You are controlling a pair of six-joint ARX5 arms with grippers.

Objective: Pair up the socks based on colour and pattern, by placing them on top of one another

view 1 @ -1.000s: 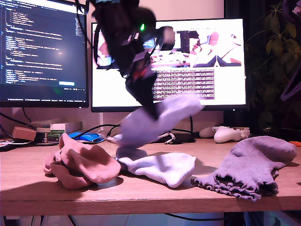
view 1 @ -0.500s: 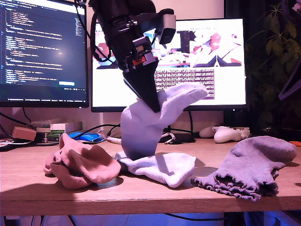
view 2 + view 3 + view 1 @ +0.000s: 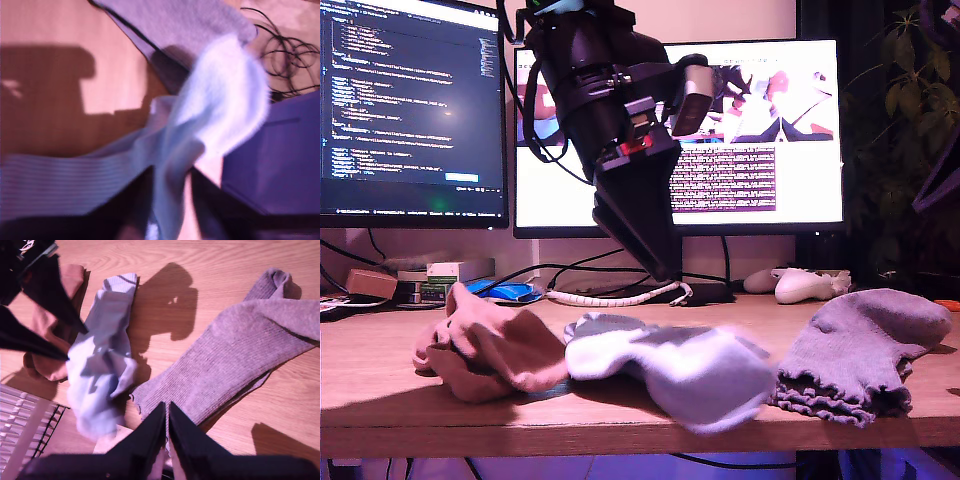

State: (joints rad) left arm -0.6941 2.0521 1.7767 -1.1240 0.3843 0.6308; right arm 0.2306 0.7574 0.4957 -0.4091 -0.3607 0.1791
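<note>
Spread wide, my first end effector point(image 3: 665, 270) hangs above a blurred pale-blue limp fabric sock point(image 3: 680, 365) lying near the wooden worktop's point(image 3: 620, 415) front edge, apparently over its ribbed twin. My second end effector point(image 3: 166, 407), pressed together and empty, hovers over the grey-lavender frilly-cuffed knit sock point(image 3: 860, 350). The floppy sock may settle askew, creeping onto the crumpled pink sock point(image 3: 490, 350) touching it or over the edge.

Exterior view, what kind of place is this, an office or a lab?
Probably a home office desk. A code-filled monitor and a second monitor stand on a wooden desk, with a game controller behind the socks.
</note>
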